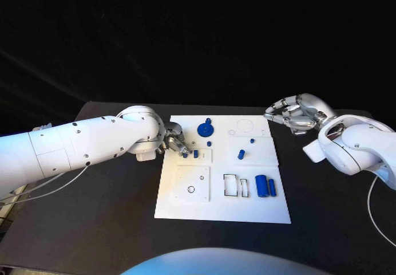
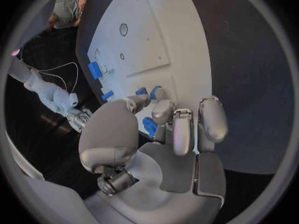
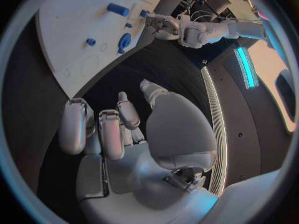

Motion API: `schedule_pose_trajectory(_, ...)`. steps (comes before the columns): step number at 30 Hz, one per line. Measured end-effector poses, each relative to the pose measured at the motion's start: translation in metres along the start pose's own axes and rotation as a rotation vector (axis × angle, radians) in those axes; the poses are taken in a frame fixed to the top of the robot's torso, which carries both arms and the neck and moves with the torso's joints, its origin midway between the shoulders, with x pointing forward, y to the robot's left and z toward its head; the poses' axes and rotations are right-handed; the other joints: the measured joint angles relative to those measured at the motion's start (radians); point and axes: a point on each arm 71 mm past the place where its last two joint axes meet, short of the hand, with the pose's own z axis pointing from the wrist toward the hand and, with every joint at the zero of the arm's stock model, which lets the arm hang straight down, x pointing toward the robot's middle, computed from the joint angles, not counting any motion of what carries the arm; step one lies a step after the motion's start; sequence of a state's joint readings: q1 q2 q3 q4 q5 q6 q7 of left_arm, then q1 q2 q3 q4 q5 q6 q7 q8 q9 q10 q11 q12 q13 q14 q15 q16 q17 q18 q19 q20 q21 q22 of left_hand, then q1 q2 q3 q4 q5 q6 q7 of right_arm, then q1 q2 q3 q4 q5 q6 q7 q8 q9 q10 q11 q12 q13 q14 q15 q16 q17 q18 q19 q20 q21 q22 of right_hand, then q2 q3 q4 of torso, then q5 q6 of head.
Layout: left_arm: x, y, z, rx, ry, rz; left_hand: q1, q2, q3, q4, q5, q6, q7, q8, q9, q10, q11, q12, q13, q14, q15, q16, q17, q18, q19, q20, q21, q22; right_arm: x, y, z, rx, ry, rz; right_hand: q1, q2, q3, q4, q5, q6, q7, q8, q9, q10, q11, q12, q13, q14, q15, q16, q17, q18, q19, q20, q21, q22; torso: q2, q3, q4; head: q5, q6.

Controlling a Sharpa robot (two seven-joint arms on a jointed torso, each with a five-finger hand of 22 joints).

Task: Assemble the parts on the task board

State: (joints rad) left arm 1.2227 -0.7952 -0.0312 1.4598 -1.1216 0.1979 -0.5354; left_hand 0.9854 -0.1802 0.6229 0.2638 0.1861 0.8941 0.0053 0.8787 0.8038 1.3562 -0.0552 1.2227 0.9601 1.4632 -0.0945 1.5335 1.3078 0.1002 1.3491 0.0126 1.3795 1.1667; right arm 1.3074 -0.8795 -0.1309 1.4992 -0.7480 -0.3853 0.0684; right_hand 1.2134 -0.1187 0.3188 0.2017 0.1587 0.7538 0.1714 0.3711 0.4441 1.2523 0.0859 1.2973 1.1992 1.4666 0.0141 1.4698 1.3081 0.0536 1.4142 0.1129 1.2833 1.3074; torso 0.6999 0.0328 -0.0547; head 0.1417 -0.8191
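Observation:
The white task board (image 1: 222, 206) lies mid-table. My left hand (image 1: 175, 143) is low over its left side, thumb and fingers closed around a small blue peg (image 1: 195, 153) that stands at a small raised oblong plate. In the left wrist view the peg (image 2: 149, 127) sits between the thumb and the curled fingers (image 2: 181, 129). A blue gear (image 1: 206, 127), a tiny blue piece (image 1: 209, 143), another peg (image 1: 241, 153) and two blue cylinders (image 1: 265, 185) rest on the board. My right hand (image 1: 293, 117) hovers off the board's right far corner, fingers curled in on nothing.
A square plate (image 1: 191, 183) with a hole lies on the board's left near side, and slots (image 1: 236, 185) are beside the cylinders. Black table (image 1: 330, 217) surrounds the board. The right wrist view shows the board (image 3: 81, 30), the gear (image 3: 124, 41) and my left hand (image 3: 165, 27).

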Motion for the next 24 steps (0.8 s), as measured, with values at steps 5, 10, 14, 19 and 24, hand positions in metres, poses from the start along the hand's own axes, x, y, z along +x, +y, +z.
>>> schedule_pose_trajectory(5, -0.0003, 0.0013, 0.0004, -0.004, 0.001, -0.009, -0.004, 0.004, -0.032, 0.02, 0.0, 0.004, 0.003, -0.005, 0.002, 0.0, 0.0, 0.0, 0.001, 0.0, 0.0, 0.0, 0.0, 0.0, 0.0, 0.0, 0.0, 0.001, -0.0001, 0.0, 0.0, 0.0, 0.0, 0.0, 0.0, 0.0, 0.0, 0.0, 0.0, 0.0, 0.0, 0.0, 0.0, 0.0, 0.0, 0.0, -0.002, 0.0, 0.0, 0.0, 0.0, 0.0, 0.0, 0.0, 0.0, 0.0, 0.0, 0.0, 0.0001, 0.0, 0.0)
schedule_pose_trajectory(10, -0.0005, 0.0032, 0.0, -0.007, 0.001, -0.015, -0.004, 0.004, -0.043, 0.026, 0.0, 0.004, 0.003, -0.005, 0.003, 0.0, 0.0, 0.0, 0.001, 0.0, 0.0, 0.0, 0.0, 0.0, 0.0, 0.0, 0.0, 0.002, -0.0002, -0.0002, -0.0002, 0.001, 0.0, 0.0, 0.0, 0.0, 0.0, 0.0, 0.0, 0.0, 0.0, 0.0, 0.0, 0.0, 0.0, 0.0, -0.002, 0.0, 0.0, 0.0, 0.0, 0.0, 0.0, 0.0, 0.0, 0.0, 0.0, -0.0003, -0.0001, 0.001, 0.001)
schedule_pose_trajectory(14, -0.0005, 0.0044, -0.0013, -0.007, -0.002, -0.02, -0.017, 0.011, -0.068, 0.029, 0.0, 0.004, 0.003, -0.005, 0.003, 0.0, 0.0, 0.0, 0.002, 0.0, 0.0, 0.0, 0.0, 0.0, 0.0, 0.0, 0.0, 0.002, -0.0003, -0.0003, -0.0002, 0.001, -0.001, 0.0, 0.0, 0.0, 0.0, 0.0, 0.0, 0.0, 0.0, 0.0, 0.0, 0.0, 0.0, 0.0, -0.002, 0.0, 0.0, 0.0, 0.0, 0.0, 0.0, 0.0, -0.006, 0.001, 0.0, -0.0005, -0.0005, 0.0, 0.001)
schedule_pose_trajectory(19, -0.0017, 0.0044, -0.004, 0.0, -0.015, -0.03, -0.068, 0.013, -0.124, 0.03, 0.0, 0.0, 0.007, -0.011, 0.008, -0.004, 0.004, 0.0, -0.003, 0.0, 0.0, 0.0, 0.0, 0.0, 0.0, 0.0, 0.0, -0.002, -0.0005, -0.0004, -0.0002, 0.001, -0.001, 0.0, 0.0, 0.0, 0.0, 0.0, 0.0, 0.0, 0.0, 0.0, 0.0, 0.0, 0.0, 0.0, -0.002, 0.0, 0.0, 0.0, 0.0, 0.0, 0.0, 0.0, -0.006, 0.001, 0.001, -0.0012, -0.0008, -0.003, 0.003)
schedule_pose_trajectory(24, -0.0082, 0.0045, -0.0087, 0.01, -0.047, -0.053, -0.091, 0.019, -0.154, 0.03, 0.0, -0.004, 0.011, -0.015, 0.012, -0.011, 0.003, 0.0, -0.014, 0.004, -0.004, -0.002, 0.0, 0.0, 0.0, 0.0, 0.0, -0.005, -0.0006, -0.0006, -0.0002, 0.002, -0.001, 0.0, 0.0, 0.0, 0.0, 0.0, 0.0, 0.0, 0.0, 0.0, 0.0, 0.0, 0.0, 0.0, -0.002, 0.0, 0.0, 0.0, 0.0, 0.0, 0.0, 0.0, -0.006, 0.001, 0.001, -0.0012, -0.0005, -0.006, 0.004)
